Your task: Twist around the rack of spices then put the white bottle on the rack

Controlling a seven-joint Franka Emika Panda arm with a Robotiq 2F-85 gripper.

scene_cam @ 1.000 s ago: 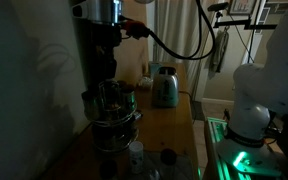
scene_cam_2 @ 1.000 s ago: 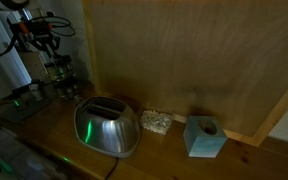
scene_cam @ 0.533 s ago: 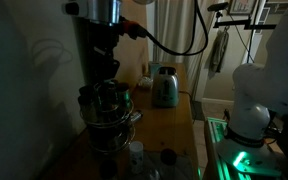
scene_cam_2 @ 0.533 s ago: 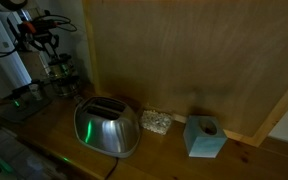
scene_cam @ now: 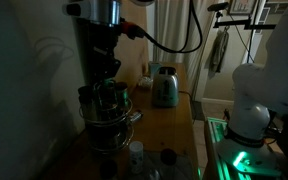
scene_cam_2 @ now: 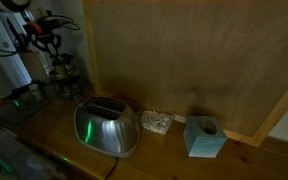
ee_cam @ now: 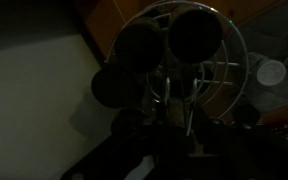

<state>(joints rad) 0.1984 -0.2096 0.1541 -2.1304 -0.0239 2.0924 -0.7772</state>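
Observation:
The wire spice rack (scene_cam: 108, 112) stands on the wooden counter with several dark-lidded jars in it; it also shows in an exterior view (scene_cam_2: 59, 70). My gripper (scene_cam: 106, 78) comes straight down onto the rack's top. In the wrist view the rack's ring (ee_cam: 227, 62) and central rod lie just ahead of my gripper (ee_cam: 174, 135), whose dark jaws seem closed round the rod. The white bottle (scene_cam: 135, 155) stands on the counter in front of the rack, and its pale cap (ee_cam: 272, 72) shows beside the ring in the wrist view.
A steel toaster (scene_cam: 164, 87) stands further along the counter, seen close in an exterior view (scene_cam_2: 106, 127). A blue tissue box (scene_cam_2: 204, 137) and a small dish sit by the wooden wall panel. The white robot base (scene_cam: 256, 95) stands past the counter's edge.
The rack has turned a little with my gripper on it; its jars have shifted leftward in the exterior view. The white bottle has not moved.

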